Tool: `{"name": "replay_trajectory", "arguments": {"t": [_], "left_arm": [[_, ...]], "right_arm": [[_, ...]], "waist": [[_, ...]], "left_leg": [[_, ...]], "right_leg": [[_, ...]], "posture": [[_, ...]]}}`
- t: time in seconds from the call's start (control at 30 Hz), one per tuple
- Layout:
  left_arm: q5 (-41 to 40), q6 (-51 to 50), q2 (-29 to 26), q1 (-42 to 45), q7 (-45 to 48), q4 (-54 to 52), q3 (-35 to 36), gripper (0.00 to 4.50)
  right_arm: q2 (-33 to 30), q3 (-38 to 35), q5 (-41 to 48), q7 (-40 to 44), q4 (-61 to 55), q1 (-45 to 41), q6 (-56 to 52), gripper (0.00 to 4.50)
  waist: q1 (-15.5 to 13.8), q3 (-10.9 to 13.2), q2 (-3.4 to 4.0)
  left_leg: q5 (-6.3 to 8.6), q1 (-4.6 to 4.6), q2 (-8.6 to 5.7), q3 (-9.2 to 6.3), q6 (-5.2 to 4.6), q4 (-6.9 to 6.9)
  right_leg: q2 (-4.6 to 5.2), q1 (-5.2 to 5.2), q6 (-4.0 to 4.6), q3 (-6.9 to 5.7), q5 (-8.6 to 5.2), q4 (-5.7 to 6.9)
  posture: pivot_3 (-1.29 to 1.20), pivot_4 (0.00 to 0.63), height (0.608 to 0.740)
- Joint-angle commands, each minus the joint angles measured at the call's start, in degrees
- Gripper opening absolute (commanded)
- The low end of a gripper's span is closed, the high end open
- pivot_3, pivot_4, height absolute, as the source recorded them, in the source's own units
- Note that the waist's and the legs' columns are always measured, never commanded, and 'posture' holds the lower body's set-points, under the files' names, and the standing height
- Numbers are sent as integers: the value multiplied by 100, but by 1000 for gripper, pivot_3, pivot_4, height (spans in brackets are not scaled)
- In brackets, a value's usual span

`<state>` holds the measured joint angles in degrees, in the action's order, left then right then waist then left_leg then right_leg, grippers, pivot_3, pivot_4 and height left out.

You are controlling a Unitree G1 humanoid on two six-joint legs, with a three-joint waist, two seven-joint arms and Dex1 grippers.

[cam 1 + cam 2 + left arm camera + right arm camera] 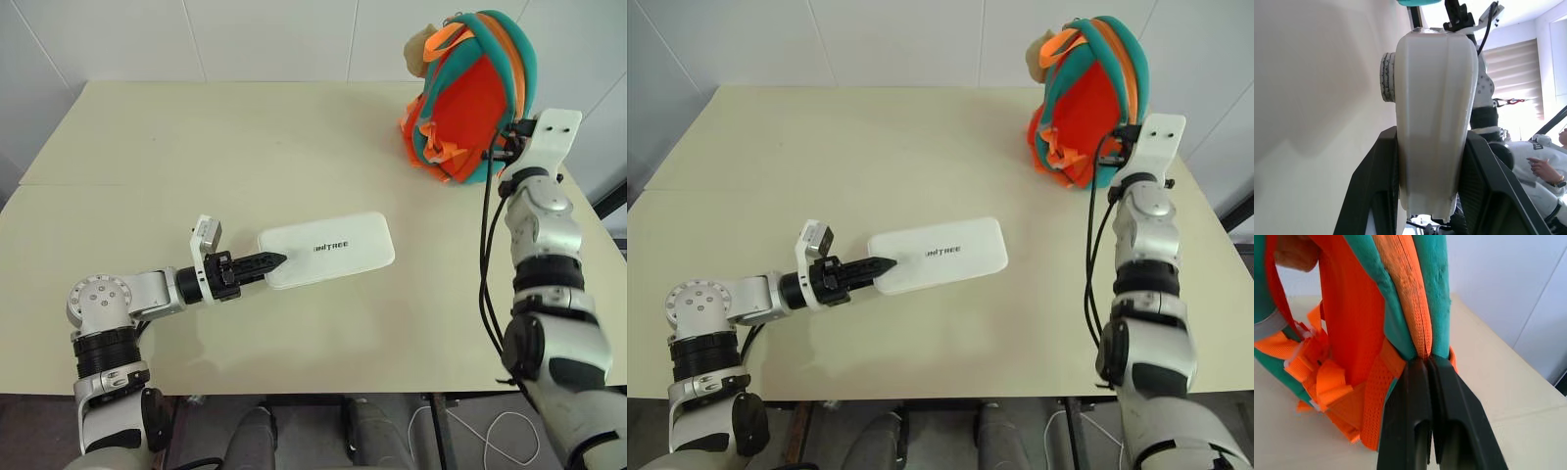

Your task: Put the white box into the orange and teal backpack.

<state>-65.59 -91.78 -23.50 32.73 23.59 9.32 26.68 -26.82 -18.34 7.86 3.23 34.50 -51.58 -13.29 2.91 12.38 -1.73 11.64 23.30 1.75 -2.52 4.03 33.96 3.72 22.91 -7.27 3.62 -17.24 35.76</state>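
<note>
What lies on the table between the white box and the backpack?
Nothing: bare table separates the white box from the orange and teal backpack, as both eye views show.

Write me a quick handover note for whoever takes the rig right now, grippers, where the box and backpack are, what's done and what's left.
Left gripper: shut on the white box, clamping its near end; box is held just above the table.
Right gripper: shut, its tips at the zipper seam of the orange and teal backpack, which stands upright at the table's far right.
Done: box gripped.
Left: open the backpack, put the box in.
</note>
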Motion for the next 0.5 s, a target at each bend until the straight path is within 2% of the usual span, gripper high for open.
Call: {"name": "replay_trajectory", "arguments": {"t": [0.03, 0.17, 0.37, 0.5], "left_arm": [[-106, 0, -82, -1, 192, -95, 64, 1244], [-63, -8, -152, 68, 263, 16, 31, 1244], [68, 19, -262, 214, 429, 241, -112, 1244], [197, 71, -310, 374, 608, 445, -312, 1244]], "right_arm": [[-50, -149, 389, 7, -2214, 642, -1071, 0], [-139, -332, 918, 134, -3966, 1446, -2269, 0], [-212, -762, 1700, 287, -5732, 2276, -3548, 0], [-363, -1158, 2530, 683, -6827, 3175, -4486, 0]], "waist": [[-11, 0, 1], [-44, 0, 1], [-115, -1, 2], [-168, -1, 1]], "left_leg": [[0, 0, 0, -1, 1, 0], [2, 0, 0, 0, 0, 2], [2, -2, 0, 1, -2, 6], [5, 1, 0, -2, -6, 2]], "right_leg": [[0, 1, 0, 0, -2, 3], [-1, 8, 2, 1, -5, 13], [-2, 10, 6, 3, -6, 19], [-2, 10, 12, 2, -10, 13]], "posture": [[0, 150, 740], [0, 150, 740], [0, 150, 740], [0, 150, 740]]}}
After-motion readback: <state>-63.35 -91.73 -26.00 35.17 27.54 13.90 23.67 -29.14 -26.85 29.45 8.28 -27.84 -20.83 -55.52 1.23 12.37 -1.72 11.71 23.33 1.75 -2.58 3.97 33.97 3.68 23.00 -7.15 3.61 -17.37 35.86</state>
